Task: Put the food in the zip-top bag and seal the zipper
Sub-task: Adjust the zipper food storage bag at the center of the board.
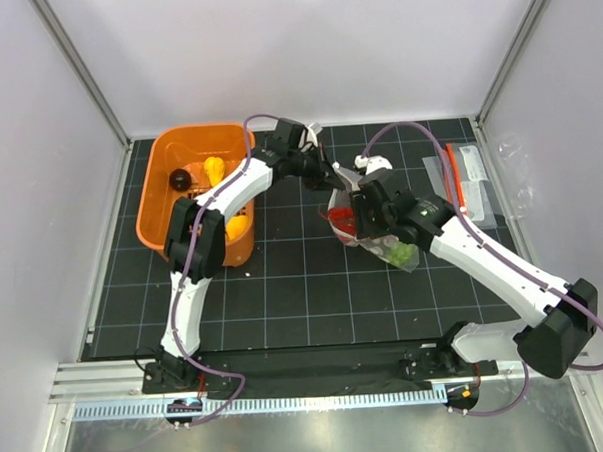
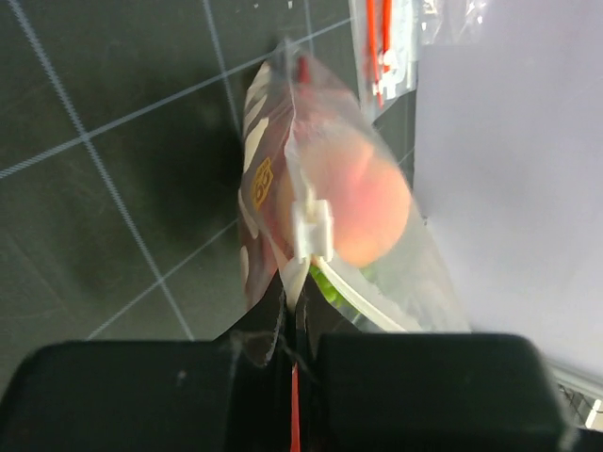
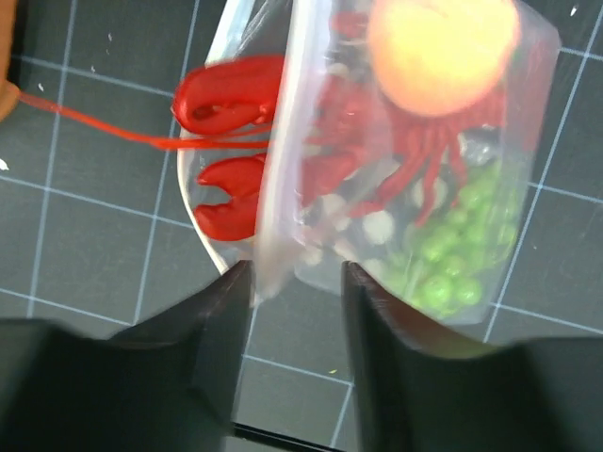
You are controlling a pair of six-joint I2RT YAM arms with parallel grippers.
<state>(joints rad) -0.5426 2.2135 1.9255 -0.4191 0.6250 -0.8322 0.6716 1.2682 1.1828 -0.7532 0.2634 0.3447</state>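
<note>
Orange basket (image 1: 157,214): sits at the far left of the mat, well apart from the work; a few toys lie inside it
Left gripper (image 2: 290,315): fingers pinched tight on the mouth edge of the zip-top bag (image 1: 374,238); it holds that end up, so it is the anchor for the seal
Bag position: mid-mat, between the two grippers, right of the basket; its lower end appears to rest on the mat
Bag axis: from above, the long axis runs from far-left down to near-right; the mouth end points up-left toward the left gripper, the closed bottom toward the right arm
Zipper (image 3: 283,151): a pale strip running lengthwise away from the right wrist camera; how much is pressed shut I cannot tell
Food: lobster (image 3: 226,99), peach-orange fruit (image 3: 443,52) and grape bunch (image 3: 452,254) all show through the plastic; a thin red strand trails left past the bag outline
Right gripper (image 3: 297,282): fingers parted, holding nothing; the strip's end hangs between them, nearer the left finger
Step in hand: sealing, by my reading; best to centre the strip, close on it, and draw along it against the left hold; the red strand could jam the seal
Flat packets (image 1: 470,184): far right, untouched
</note>
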